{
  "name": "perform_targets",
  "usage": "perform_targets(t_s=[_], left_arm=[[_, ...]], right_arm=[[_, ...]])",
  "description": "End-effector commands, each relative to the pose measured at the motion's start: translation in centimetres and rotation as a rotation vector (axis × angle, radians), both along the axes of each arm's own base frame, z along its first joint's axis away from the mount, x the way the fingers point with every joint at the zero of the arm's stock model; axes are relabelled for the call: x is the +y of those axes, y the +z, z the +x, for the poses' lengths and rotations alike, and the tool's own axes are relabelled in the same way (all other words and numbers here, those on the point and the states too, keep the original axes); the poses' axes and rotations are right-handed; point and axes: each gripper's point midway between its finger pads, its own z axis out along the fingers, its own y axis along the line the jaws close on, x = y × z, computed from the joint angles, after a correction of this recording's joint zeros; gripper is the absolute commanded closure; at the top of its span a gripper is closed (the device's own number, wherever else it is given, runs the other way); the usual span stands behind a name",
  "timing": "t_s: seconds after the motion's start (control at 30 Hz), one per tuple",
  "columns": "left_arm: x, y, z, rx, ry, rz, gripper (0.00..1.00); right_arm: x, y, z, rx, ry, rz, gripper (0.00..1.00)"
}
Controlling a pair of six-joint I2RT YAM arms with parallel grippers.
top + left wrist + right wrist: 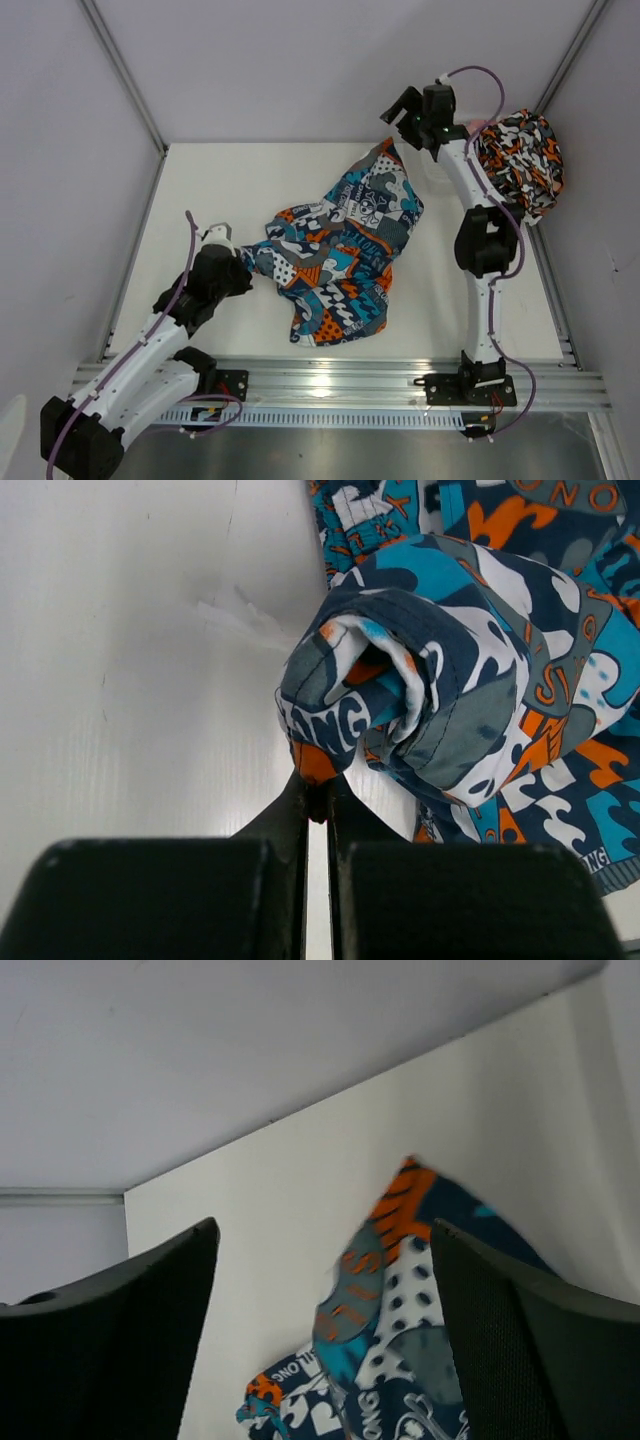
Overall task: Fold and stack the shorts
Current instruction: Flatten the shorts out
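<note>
On the teal-blue shorts (480, 680), white letters "ONG" stand on a dark band of the rolled hem, just beyond the left gripper (318, 805). Farther off to its right, partial "ONO". Below the right gripper (322, 1230), "ONG" again on the same print.

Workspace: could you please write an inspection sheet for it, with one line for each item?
Surface: white table, bare where it shows.
Job's things: teal shorts lie rumpled in the middle, not folded; blotched shorts are bunched at the far right corner, apart from them.
Clutter: nothing seen.
Grippers: left gripper is shut on a rolled edge of the teal shorts; right gripper is open above their far corner, holding nothing.
Cables: left purple cable and right purple cable each follow their own arm.
Surroundings: grey walls; metal rail at the near edge.
</note>
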Motion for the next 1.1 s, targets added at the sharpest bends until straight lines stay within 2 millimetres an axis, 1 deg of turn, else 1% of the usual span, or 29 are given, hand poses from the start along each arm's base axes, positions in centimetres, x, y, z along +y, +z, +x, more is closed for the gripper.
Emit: perform_targets(t_s=[0.0,0.07,0.1,0.13,0.17,0.2,0.23,0.27,0.3,0.33,0.4,0.43,0.47,0.5,0.53,0.57,0.6,0.63,0.7,0.73,0.77,0.8,0.83,0.87,0.9,0.93,1.0,1.03,1.07], left_arm=[[-0.8,1.3,1.7,-0.050,0.010,-0.049,1.00],[-1.1,1.5,2.1,-0.063,-0.004,-0.051,1.00],[-1.4,1.9,2.5,-0.076,-0.011,-0.057,1.00],[-1.4,2.0,2.6,-0.077,-0.014,-0.053,1.00],[-1.5,2.6,3.0,-0.092,-0.019,-0.049,1.00],[-1.6,2.9,3.5,-0.098,-0.018,-0.045,1.00],[-1.7,3.4,3.9,-0.111,-0.015,-0.042,1.00],[-1.7,3.5,4.2,-0.120,-0.017,-0.034,1.00],[-1.9,4.2,4.9,-0.138,-0.014,-0.037,1.00],[-1.7,4.4,5.3,-0.145,-0.005,-0.026,1.00],[-1.9,4.5,5.9,-0.148,-0.002,-0.023,1.00],[-2.0,4.8,6.3,-0.155,0.007,-0.028,1.00],[-2.1,5.0,6.7,-0.160,0.010,-0.034,1.00],[-2.4,4.8,7.0,-0.155,0.006,-0.038,1.00],[-2.5,4.9,7.1,-0.156,0.007,-0.047,1.00],[-2.6,5.0,7.4,-0.164,0.010,-0.052,1.00],[-2.6,4.9,7.6,-0.162,0.015,-0.050,1.00],[-2.6,5.0,7.7,-0.168,0.019,-0.052,1.00],[-2.5,5.0,8.0,-0.174,0.027,-0.045,1.00],[-2.5,5.2,8.1,-0.179,0.027,-0.043,1.00],[-2.4,5.3,8.2,-0.181,0.033,-0.039,1.00],[-2.4,5.1,8.2,-0.178,0.035,-0.034,1.00],[-2.3,5.1,8.2,-0.180,0.038,-0.031,1.00],[-2.2,5.1,8.3,-0.181,0.042,-0.030,1.00],[-2.1,5.1,8.3,-0.183,0.049,-0.026,1.00],[-2.0,5.0,8.3,-0.183,0.049,-0.026,1.00],[-2.0,5.0,8.3,-0.185,0.053,-0.026,1.00],[-1.9,5.0,8.2,-0.185,0.055,-0.025,1.00],[-1.9,5.2,8.3,-0.194,0.057,-0.029,1.00]], right_arm=[[2.3,2.0,-1.3,0.030,0.102,-0.162,0.07],[2.3,3.6,-2.9,-0.001,0.140,-0.242,0.06],[2.6,0.4,-4.6,0.067,0.174,-0.277,0.07],[2.3,4.2,-6.8,-0.015,0.199,-0.308,0.08],[2.7,5.2,-7.7,-0.068,0.221,-0.320,0.09],[3.9,1.4,-10.7,-0.001,0.308,-0.330,0.12],[4.7,1.8,-12.6,-0.028,0.360,-0.339,0.14],[5.2,4.8,-15.2,-0.116,0.405,-0.363,0.18],[7.3,4.4,-17.9,-0.120,0.471,-0.383,0.19],[7.5,3.1,-21.0,-0.100,0.514,-0.416,0.19],[9.0,1.6,-24.6,-0.068,0.562,-0.447,0.23],[10.9,-0.9,-28.0,-0.026,0.637,-0.451,0.24],[11.4,-0.3,-30.0,-0.049,0.655,-0.444,0.27],[12.0,-0.9,-31.7,-0.046,0.676,-0.447,0.29],[13.5,-2.8,-34.9,-0.026,0.735,-0.470,0.32],[13.9,-2.6,-36.5,-0.030,0.726,-0.465,0.34],[14.5,-3.1,-38.1,-0.026,0.742,-0.477,0.34],[15.6,-4.4,-41.1,-0.021,0.785,-0.527,0.34],[16.4,-5.3,-43.8,0.001,0.787,-0.552,0.34],[16.3,-6.0,-44.6,0.004,0.765,-0.599,0.34],[17.4,-6.4,-47.0,-0.004,0.810,-0.616,0.34],[17.9,-7.3,-47.9,0.014,0.805,-0.628,0.35],[18.2,-7.7,-48.7,0.013,0.805,-0.644,0.35],[18.9,-8.1,-50.0,-0.004,0.822,-0.667,0.35],[19.6,-9.1,-50.4,0.014,0.822,-0.684,0.35],[19.9,-9.8,-50.8,0.027,0.825,-0.705,0.35],[21.0,-10.6,-51.3,0.033,0.830,-0.725,0.34],[21.5,-12.1,-51.4,0.055,0.830,-0.755,0.34],[21.9,-12.5,-51.4,0.055,0.834,-0.762,0.35]])
